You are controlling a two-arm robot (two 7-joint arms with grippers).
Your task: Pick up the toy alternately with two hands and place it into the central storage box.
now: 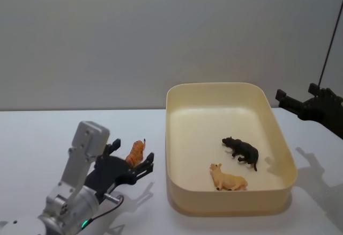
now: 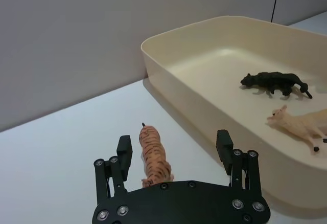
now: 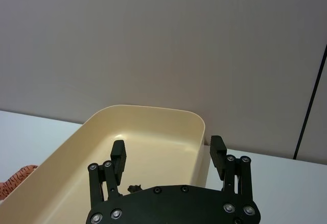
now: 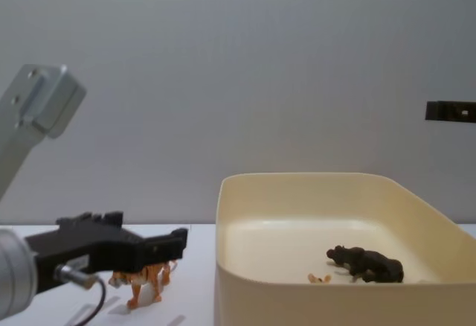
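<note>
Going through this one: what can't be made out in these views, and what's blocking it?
Tiger toy: near end hidden by the left gripper, left wrist view.
Tan toy: all but its head behind the near wall of the storage box, chest view.
Black toy: mostly hidden by the right gripper, right wrist view.

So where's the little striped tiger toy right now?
In the head view the tiger stands on the white table on the robot's left, just outside the cream box, between the open fingers of the left gripper.
</note>
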